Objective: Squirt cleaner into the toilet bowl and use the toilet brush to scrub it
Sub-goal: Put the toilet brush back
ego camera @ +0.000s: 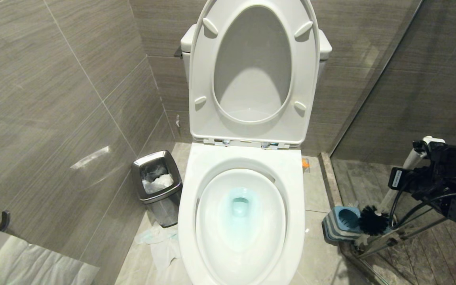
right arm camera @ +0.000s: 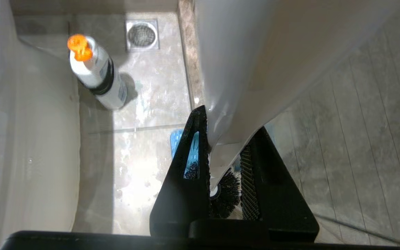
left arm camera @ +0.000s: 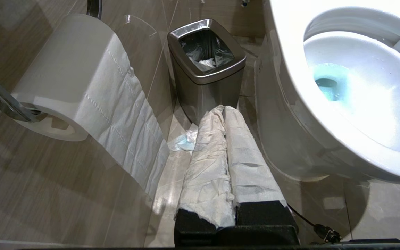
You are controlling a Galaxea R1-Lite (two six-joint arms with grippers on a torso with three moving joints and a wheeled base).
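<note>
At the near right, the toilet brush is pinched by its white handle in the right tool, the black bristle head held just beside the blue-and-grey holder on the floor. The left tool, wrapped in white paper, is pressed together low beside the toilet bowl. Teal cleaner is pooled in the basin. Farther back, a steel waste bin is seen left of the bowl, and the seat and lid are raised.
</note>
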